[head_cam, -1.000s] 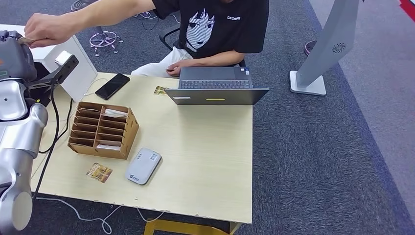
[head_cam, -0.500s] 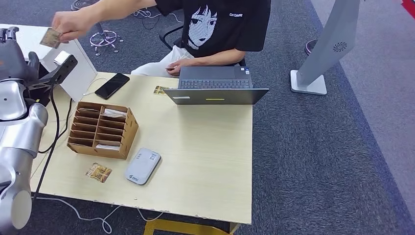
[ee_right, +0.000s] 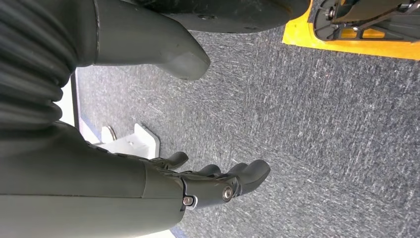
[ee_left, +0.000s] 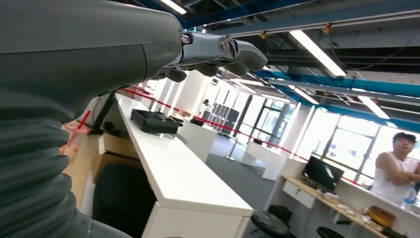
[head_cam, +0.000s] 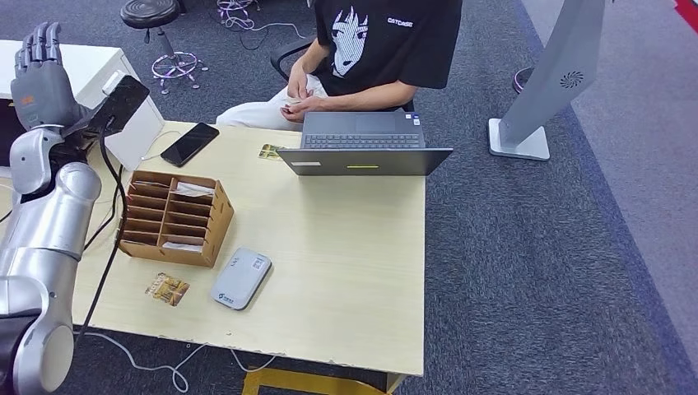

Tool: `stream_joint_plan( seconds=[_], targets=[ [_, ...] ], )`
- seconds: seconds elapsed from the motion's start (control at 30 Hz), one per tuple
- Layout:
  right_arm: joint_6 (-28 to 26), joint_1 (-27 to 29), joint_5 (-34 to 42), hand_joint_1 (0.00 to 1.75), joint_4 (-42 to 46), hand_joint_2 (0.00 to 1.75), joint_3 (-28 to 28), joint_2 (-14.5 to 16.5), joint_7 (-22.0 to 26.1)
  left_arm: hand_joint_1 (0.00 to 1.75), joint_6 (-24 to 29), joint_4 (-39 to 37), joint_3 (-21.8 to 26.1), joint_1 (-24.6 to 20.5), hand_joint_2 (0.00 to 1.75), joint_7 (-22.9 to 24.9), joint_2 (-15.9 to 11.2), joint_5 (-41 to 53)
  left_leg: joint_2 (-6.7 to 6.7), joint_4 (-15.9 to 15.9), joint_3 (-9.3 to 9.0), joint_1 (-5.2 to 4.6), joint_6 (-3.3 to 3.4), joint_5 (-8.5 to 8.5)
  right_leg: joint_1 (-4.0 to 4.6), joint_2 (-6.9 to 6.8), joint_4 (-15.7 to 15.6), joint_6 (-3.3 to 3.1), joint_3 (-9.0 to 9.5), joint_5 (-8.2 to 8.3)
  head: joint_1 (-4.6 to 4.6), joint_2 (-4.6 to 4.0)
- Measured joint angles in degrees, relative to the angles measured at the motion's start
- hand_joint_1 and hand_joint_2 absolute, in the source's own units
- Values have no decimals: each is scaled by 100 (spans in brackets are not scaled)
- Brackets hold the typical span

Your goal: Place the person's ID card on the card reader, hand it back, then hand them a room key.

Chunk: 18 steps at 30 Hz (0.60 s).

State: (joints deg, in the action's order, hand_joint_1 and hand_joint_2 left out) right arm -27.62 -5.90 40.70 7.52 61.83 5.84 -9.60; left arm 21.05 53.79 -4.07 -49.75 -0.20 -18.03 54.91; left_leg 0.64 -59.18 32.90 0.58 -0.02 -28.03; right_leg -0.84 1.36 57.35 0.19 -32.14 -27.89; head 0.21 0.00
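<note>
Left hand (head_cam: pixel 39 74) raised, empty | wooden table (head_cam: pixel 346 271) | grey carpet (head_cam: pixel 535 271)

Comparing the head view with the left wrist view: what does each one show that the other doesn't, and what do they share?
Head view alone: the wooden table with the card reader, the cardboard organizer, a card, the laptop, the phone and the seated person. Left wrist view alone: ceiling lights and a distant person with folded arms. Both: a long white counter and the raised left hand, holding nothing, fingers apart.
</note>
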Motion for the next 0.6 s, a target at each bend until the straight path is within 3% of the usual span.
stream_joint_plan(
  seconds=[0.23, 0.33, 0.47, 0.6],
  targets=[
    [-5, 3, 36, 0, 0, 175, 0, 0, 11, 0, -243, 687, -185, 125, 175, 64, 11, -187, -3, 1, 1, 1, -1, 1, 0, -3, 1, 0, 0, 0, 0, 0],
    [-33, 10, 119, 0, -2, 175, 0, 0, 0, 0, -583, 1014, -344, 161, 175, 169, -125, -102, -3, 1, 2, 3, -2, 2, 3, -3, 4, -1, 1, 1, 1, 0],
    [-101, 44, 267, 0, -3, 175, -4, 7, 1, 0, -1325, 1938, -730, 216, 175, 782, -639, 664, 2, 1, 5, 4, -2, 1, 7, 1, 6, -1, -4, -1, -1, 0],
    [-163, 59, 445, 0, -6, 175, -27, 27, 51, 0, -2407, 3029, -1129, 442, 175, 1127, -1258, 894, -16, 3, 8, 4, -2, 0, 7, -10, 5, -2, -5, -7, -1, 0]
  ],
)
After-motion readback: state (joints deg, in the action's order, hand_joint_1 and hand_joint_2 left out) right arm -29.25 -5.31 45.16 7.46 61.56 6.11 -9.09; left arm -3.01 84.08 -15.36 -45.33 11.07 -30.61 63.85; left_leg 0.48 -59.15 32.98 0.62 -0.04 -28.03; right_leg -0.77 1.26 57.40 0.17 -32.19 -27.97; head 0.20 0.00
